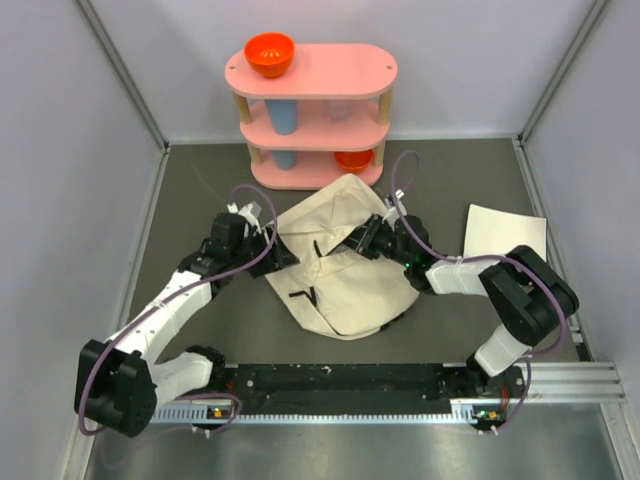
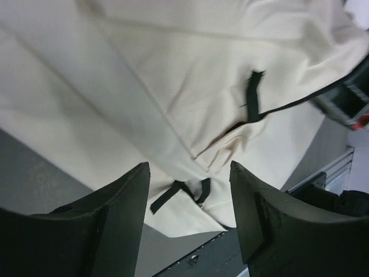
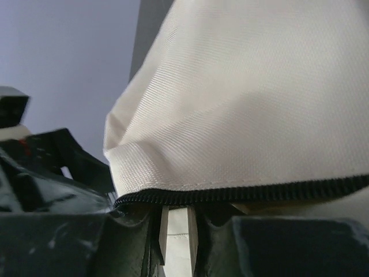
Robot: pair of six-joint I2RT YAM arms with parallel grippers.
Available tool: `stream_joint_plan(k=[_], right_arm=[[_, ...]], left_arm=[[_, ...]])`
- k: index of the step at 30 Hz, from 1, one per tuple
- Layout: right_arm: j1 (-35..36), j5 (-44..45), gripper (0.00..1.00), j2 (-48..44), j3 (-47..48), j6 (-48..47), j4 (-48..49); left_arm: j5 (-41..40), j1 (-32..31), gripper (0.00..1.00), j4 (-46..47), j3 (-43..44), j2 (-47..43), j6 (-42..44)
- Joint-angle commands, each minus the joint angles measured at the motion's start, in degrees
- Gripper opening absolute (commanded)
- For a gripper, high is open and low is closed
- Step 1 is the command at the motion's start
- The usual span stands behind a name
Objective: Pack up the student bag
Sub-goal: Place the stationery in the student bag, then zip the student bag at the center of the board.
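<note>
Cream canvas everywhere: student bag [image 1: 340, 275] slumped on the dark table [image 1: 200, 200], just in front of the pink shelf [image 1: 312, 110]. Looks pretty crumpled, black zipper pull [image 2: 252, 95] and a little strap loop [image 2: 181, 193] facing up. At the bag's left edge, left gripper [image 1: 272, 255] moving with fingers [image 2: 115, 219] spread apart over the fabric, not gripping anything. At the upper right edge, right gripper [image 1: 360, 240] nearly closed and tucked into the zipper opening, holding nothing. Also around: orange bowl [image 1: 270, 53] on top of the shelf, blue cup [image 1: 284, 118] one tier down, white sheet [image 1: 505, 232] off to the right, well apart from the bag.
</note>
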Motion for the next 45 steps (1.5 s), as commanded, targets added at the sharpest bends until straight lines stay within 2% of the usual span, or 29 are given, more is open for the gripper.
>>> stream_joint_plan(k=[1, 5, 7, 11, 14, 16, 17, 20, 24, 28, 31, 32, 35, 40, 45], right_arm=[[0.2, -3.5, 0.23, 1.4, 6.6, -0.8, -0.7], [0.4, -3.1, 0.39, 0.0, 3.3, -2.4, -4.3], [0.3, -1.3, 0.42, -2.6, 0.7, -4.0, -7.3], [0.3, 2.7, 0.56, -12.1, -3.8, -9.7, -19.8], [0.3, 6.2, 0.65, -19.8, -4.8, -12.6, -25.3], [0.0, 7.6, 0.64, -23.2, -4.7, -13.1, -28.8], [0.1, 7.5, 0.58, -24.1, -3.9, -13.8, -29.8], [0.3, 5.5, 0.52, -26.3, -2.5, -14.9, -30.6], [2.3, 2.2, 0.52, -25.3, 4.2, -19.4, -36.5], [4.8, 3.1, 0.52, -23.2, 10.6, -24.6, -39.8], [5.6, 2.5, 0.52, -20.6, 14.9, -26.1, -41.3], [5.9, 2.1, 0.52, -19.4, 15.8, -26.7, -42.2], [6.7, 0.4, 0.52, -16.0, 19.0, -27.8, -44.0], [8.1, -0.9, 0.53, -10.7, 24.9, -30.9, -47.3], [10.4, -1.1, 0.53, -7.0, 29.4, -34.0, -49.4]], left_arm=[[-2.9, 0.3, 0.63, 2.6, -6.0, -2.8, -4.6], [0.0, 0.4, 0.65, 9.7, -10.6, -2.7, -10.5], [1.9, 0.4, 0.65, 16.7, -13.3, -2.0, -13.1], [3.9, 0.4, 0.66, 26.9, -16.0, -0.1, -18.6], [4.9, 0.4, 0.66, 32.0, -16.8, 2.6, -20.9], [6.5, 0.4, 0.66, 35.6, -17.2, 5.1, -22.1], [6.9, 0.4, 0.66, 38.3, -17.4, 5.8, -23.5], [7.7, 0.4, 0.66, 41.8, -18.1, 7.9, -25.5], [5.4, 0.4, 0.66, 41.8, -18.4, 8.3, -25.5], [3.5, 0.4, 0.63, 43.5, -19.4, 8.1, -26.2], [3.0, 0.4, 0.54, 44.6, -19.1, 9.4, -26.7], [3.0, 0.4, 0.47, 44.8, -18.9, 9.7, -26.9], [2.6, 0.4, 0.43, 45.6, -18.8, 10.9, -27.3], [2.3, 0.5, 0.17, 46.0, -18.2, 11.6, -26.8], [2.3, 0.5, 0.07, 44.1, -17.1, 10.3, -25.6]])
